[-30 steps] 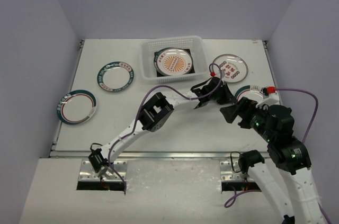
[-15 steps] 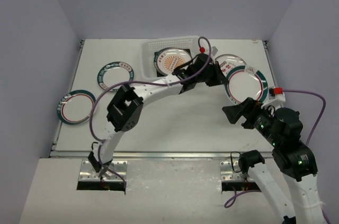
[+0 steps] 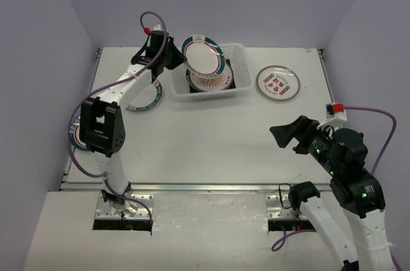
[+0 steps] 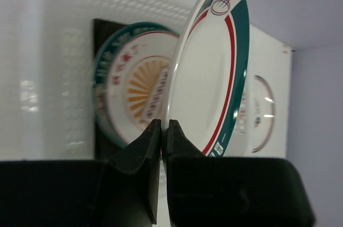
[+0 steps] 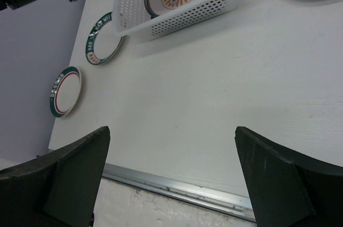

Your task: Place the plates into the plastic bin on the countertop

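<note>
My left gripper (image 3: 182, 61) is shut on the edge of a white plate with a teal rim and red line (image 3: 202, 53), held tilted over the plastic bin (image 3: 206, 97). In the left wrist view the gripper (image 4: 165, 125) pinches that plate (image 4: 214, 71) above the bin's lattice wall (image 4: 53, 50). An orange-sunburst plate (image 3: 210, 80) lies in the bin on a dark square dish. My right gripper (image 3: 288, 135) is open and empty, above the countertop (image 3: 211, 136) at the near right; in its wrist view (image 5: 171, 141) nothing lies between the fingers.
A plate with red motifs (image 3: 278, 82) lies right of the bin. A teal-ringed plate (image 3: 146, 99) lies left of the bin, partly under my left arm. Another teal-and-red plate (image 3: 82, 131) lies at the left edge. A metal strip (image 5: 177, 187) marks the countertop's near edge.
My left arm has swung from the right side of the bin to the left, carrying the teal-rimmed plate up over the bin. My right gripper has risen slightly.
</note>
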`<state>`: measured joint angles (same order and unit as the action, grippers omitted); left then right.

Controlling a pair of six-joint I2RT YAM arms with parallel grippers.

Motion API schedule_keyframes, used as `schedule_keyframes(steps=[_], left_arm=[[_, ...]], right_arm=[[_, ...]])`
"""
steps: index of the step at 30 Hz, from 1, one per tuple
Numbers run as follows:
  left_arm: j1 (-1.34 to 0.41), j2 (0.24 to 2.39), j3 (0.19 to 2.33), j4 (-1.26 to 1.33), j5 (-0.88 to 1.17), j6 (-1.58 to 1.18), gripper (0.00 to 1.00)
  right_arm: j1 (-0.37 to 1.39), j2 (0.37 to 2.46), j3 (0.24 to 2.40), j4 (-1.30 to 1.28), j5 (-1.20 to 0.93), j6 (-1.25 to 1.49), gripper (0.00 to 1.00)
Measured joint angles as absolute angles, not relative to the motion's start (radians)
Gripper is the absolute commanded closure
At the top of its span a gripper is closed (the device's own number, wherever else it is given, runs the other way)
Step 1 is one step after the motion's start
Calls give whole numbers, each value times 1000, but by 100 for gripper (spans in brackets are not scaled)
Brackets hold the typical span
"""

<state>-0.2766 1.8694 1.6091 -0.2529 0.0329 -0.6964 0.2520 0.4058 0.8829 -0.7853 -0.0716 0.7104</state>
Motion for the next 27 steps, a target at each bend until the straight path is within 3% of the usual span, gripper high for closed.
schedule_keyframes(steps=[5, 22, 26, 27], left_arm=[[-197, 1936, 1562, -328, 79, -653, 100], [-204, 2129, 1646, -240, 239, -663, 99], [-204, 2167, 1661, -228, 267, -677, 62], [-204, 2167, 1656, -229, 266, -682, 46]], right_arm=[[252, 436, 874, -756, -63, 701, 1], [252, 560, 713, -642, -94, 693, 1], [252, 570, 701, -617, -104, 692, 1], [252, 573, 697, -614, -105, 691, 1]])
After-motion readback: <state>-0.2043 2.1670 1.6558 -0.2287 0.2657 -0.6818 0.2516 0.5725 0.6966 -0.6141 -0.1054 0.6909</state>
